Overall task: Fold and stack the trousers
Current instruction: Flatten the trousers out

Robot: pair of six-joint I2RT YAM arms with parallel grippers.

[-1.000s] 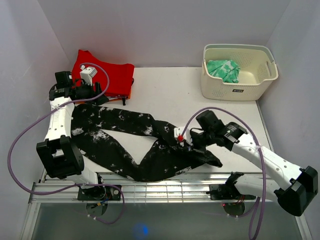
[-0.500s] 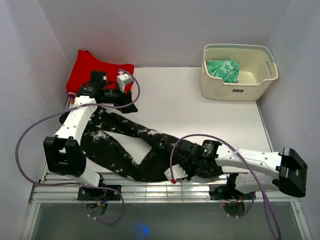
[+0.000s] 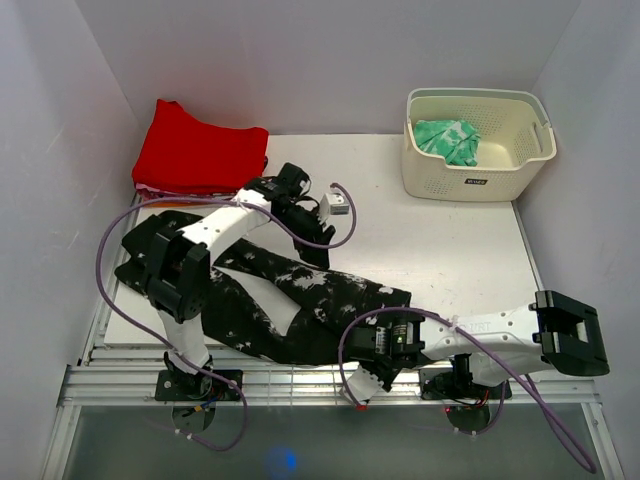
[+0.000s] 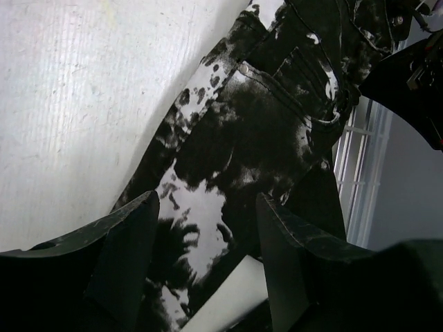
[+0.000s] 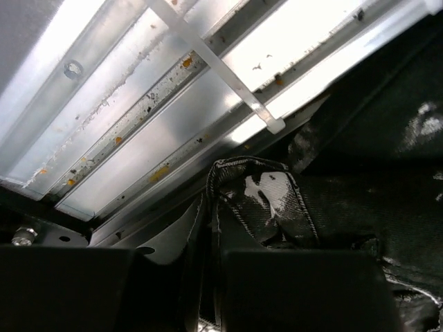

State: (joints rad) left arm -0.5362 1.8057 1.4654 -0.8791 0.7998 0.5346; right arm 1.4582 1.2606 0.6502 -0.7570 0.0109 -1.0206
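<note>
The black, white-splattered trousers (image 3: 330, 290) lie bunched across the near left of the table, one part reaching the front edge. My left gripper (image 3: 318, 250) hangs open just above the trousers' far edge. In the left wrist view its fingers (image 4: 131, 228) straddle splattered cloth (image 4: 263, 124) with nothing between them. My right gripper (image 3: 368, 352) sits low at the table's front edge, shut on a fold of the trousers (image 5: 259, 197). The pinched fold rises from between its dark fingers (image 5: 173, 242) in the right wrist view.
A folded red garment (image 3: 200, 155) lies at the back left. A cream basket (image 3: 478, 185) holding green patterned cloth (image 3: 447, 138) stands at the back right. A metal rail (image 3: 300, 375) runs along the near edge, close under the right gripper (image 5: 211, 238). Walls close in on both sides.
The left arm swung from beside the red garment rightward to over the trousers' middle. The right gripper dragged its end of the trousers toward the front edge, bunching the cloth.
</note>
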